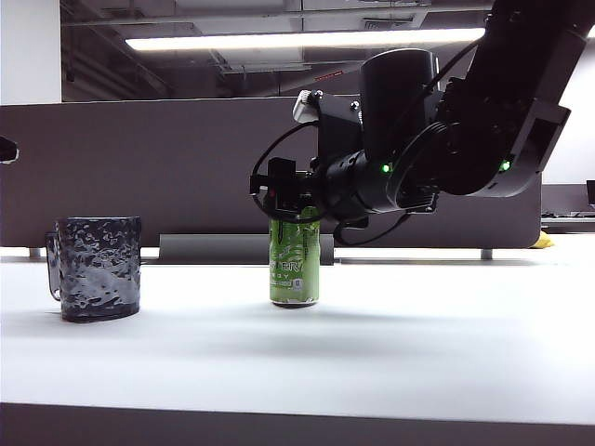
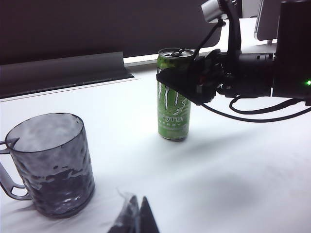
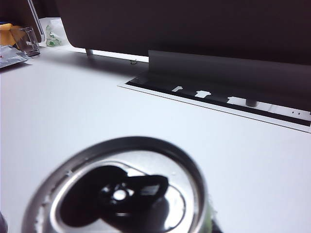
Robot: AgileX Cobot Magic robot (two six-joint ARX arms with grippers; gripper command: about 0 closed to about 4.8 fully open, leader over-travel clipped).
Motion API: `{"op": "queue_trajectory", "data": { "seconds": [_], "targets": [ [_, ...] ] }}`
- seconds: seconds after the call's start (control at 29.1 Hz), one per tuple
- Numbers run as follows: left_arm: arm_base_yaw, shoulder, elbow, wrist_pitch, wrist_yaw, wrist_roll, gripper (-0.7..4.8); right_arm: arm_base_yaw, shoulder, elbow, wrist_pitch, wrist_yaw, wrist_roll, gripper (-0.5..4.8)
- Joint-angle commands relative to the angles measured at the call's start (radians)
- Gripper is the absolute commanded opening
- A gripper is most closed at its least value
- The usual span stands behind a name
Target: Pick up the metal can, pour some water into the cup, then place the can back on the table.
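The metal can (image 1: 294, 269) stands upright on the white table (image 1: 418, 344), bright green with a white claw logo. My right gripper (image 1: 292, 199) reaches in level from the right, one finger on each side of the can's upper part (image 2: 173, 116). The black finger (image 2: 187, 83) crosses the can's front; whether it presses on the can does not show. The right wrist view shows the silver lid (image 3: 121, 194), close up. The cup (image 1: 96, 268), a dark bumpy mug, stands to the left, apart from the can. My left gripper (image 2: 137, 209) hangs shut just beside the cup (image 2: 51, 162), holding nothing.
A dark grey partition (image 1: 139, 167) runs along the back of the table, with a raised grey strip (image 2: 63, 73) and a cable slot (image 3: 218, 99) at its foot. Small clutter (image 3: 14, 43) lies at a far corner. The table's dark front edge (image 1: 279, 426) is near.
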Motion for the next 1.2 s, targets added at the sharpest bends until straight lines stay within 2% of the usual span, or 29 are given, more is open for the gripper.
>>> {"op": "queue_trajectory", "data": {
  "seconds": [0.03,0.69,0.89,1.2],
  "targets": [
    [0.002,0.001,0.001,0.013,0.003,0.000,-0.05,0.002,-0.002,0.002,0.014,0.000,-0.001,2.26],
    [0.002,0.001,0.001,0.013,0.003,0.000,-0.05,0.010,-0.021,0.002,0.018,-0.010,-0.069,2.27],
    [0.002,0.001,0.001,0.013,0.003,0.000,-0.05,0.011,-0.056,0.003,0.017,-0.087,-0.088,2.27],
    [0.002,0.001,0.001,0.013,0.003,0.000,-0.05,0.022,-0.092,0.031,-0.008,-0.132,-0.094,2.28]
  ]
}}
